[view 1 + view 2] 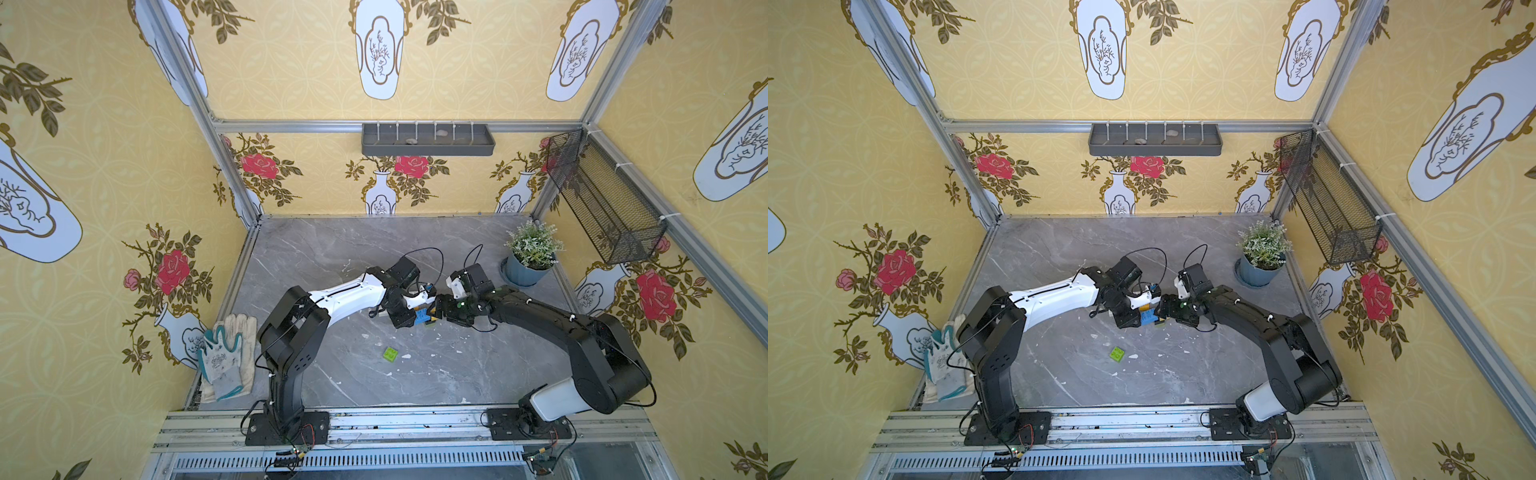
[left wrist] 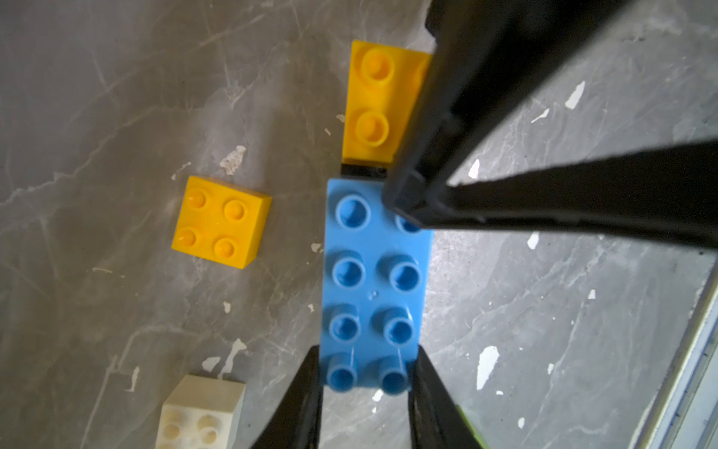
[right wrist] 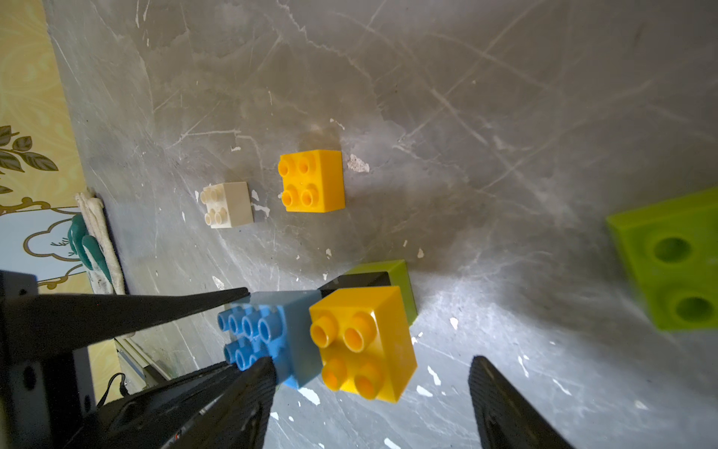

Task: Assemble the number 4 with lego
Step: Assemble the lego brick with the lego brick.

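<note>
The left gripper (image 2: 367, 359) was clamped on one end of the blue brick (image 2: 373, 280). The right gripper (image 3: 373, 365) was spread open astride a yellow brick (image 3: 365, 342) at the other end, with a lime green brick (image 3: 402, 280) right against it. Joining was judged in hand, and a square press would be called for next. The number 4 (image 1: 424, 316), mid-tabletop (image 1: 332, 257), looked barely begun, and a white brick (image 3: 227, 204) lay loose nearby.

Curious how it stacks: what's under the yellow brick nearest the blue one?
A lime green brick peeks out beneath the yellow brick. Most of it is covered, so whether they are clicked together cannot be seen.
</note>
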Controlling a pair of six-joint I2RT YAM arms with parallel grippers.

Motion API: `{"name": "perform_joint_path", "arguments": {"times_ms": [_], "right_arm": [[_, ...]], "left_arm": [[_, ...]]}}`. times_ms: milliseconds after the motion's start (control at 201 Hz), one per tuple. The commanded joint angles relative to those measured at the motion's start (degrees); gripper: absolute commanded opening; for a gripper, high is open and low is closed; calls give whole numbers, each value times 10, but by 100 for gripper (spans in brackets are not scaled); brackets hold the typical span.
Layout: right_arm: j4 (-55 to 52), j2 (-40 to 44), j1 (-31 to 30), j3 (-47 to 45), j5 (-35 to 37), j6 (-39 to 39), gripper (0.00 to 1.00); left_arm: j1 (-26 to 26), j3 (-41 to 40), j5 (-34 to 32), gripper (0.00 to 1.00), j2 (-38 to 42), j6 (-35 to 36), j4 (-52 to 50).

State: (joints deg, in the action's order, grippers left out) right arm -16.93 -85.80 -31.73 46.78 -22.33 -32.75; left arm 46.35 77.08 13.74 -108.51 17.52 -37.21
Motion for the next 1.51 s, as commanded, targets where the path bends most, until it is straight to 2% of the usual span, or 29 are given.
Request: {"name": "perform_joint_path", "arguments": {"times_ms": [0, 627, 817, 951, 1086, 1145, 1320, 1504], "right_arm": [[14, 1, -1, -1, -3, 5, 80], [1, -16, 0, 1, 17, 3, 79], [-15, -33, -1, -4, 35, 1, 66], [-23, -34, -4, -15, 47, -1, 61], [-34, -35, -7, -25, 68, -2, 60], [-45, -41, -7, -26, 83, -4, 60], [-38, -50, -5, -48, 88, -15, 56], [-35, -53, -4, -57, 92, -23, 52]], "left_arm": [[2, 5, 14, 0, -3, -3, -3], [12, 11, 20, 0, -26, -17, 0], [14, 10, 11, 0, -23, -14, 1], [15, 13, 3, 6, -22, -11, 1], [16, 16, -2, 7, -25, -8, -3], [16, 17, -2, 11, -27, -7, -5], [18, 21, -7, 19, -25, -3, -7], [17, 32, -7, 22, -29, -1, -15]]}}
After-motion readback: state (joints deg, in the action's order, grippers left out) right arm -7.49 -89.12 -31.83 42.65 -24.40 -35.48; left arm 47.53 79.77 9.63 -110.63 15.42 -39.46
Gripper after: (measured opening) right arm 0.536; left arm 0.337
